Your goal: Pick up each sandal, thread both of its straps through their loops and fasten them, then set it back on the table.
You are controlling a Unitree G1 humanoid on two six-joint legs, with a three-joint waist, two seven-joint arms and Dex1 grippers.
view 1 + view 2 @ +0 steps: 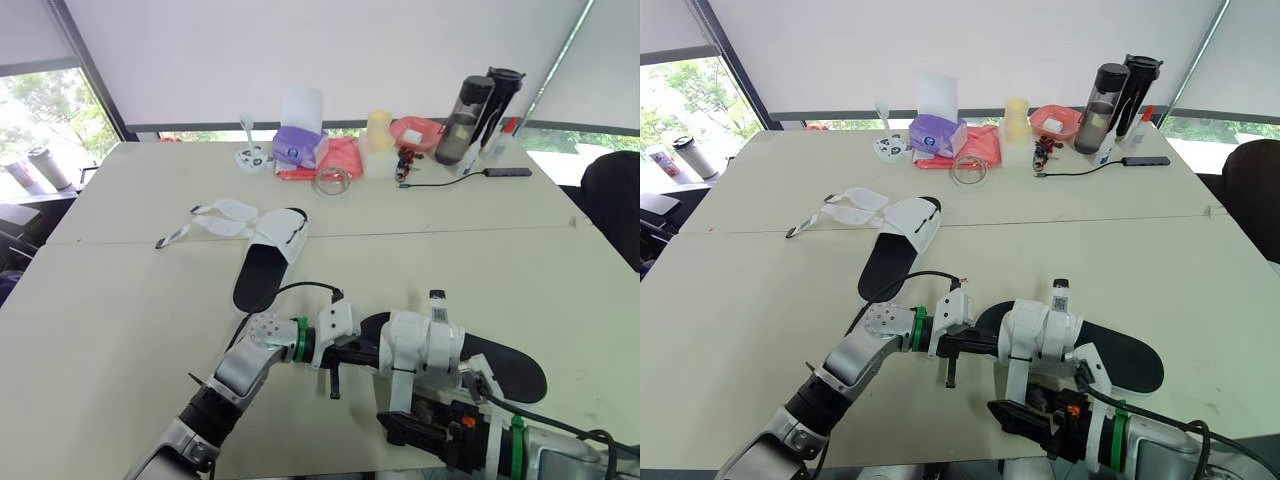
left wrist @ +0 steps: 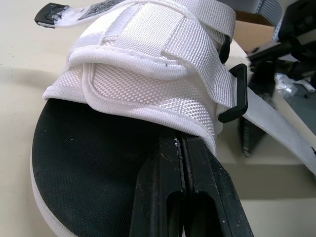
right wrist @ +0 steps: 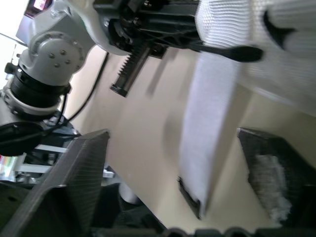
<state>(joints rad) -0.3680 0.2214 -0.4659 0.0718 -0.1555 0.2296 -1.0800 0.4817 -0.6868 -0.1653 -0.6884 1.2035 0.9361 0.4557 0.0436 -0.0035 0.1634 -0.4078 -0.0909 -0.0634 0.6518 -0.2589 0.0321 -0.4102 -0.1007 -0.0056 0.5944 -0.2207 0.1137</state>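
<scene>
The near sandal lies at the front edge of the table, between the two arms, its black sole running off toward the robot's right. The left hand has its two fingers pressed together on the lower edge of the sandal's white upper, just where the fabric meets the black footbed. One strap is through its black loop and hangs loose from it. The right hand sits below the sandal with its fingers spread wide, and the loose strap dangles in the gap between them (whether it touches either finger, I cannot tell).

The far sandal rests flat near the middle of the table, well apart from both hands, its two straps unfastened and splayed out to the robot's left. Along the far edge stand bottles, a tissue box and other odds and ends.
</scene>
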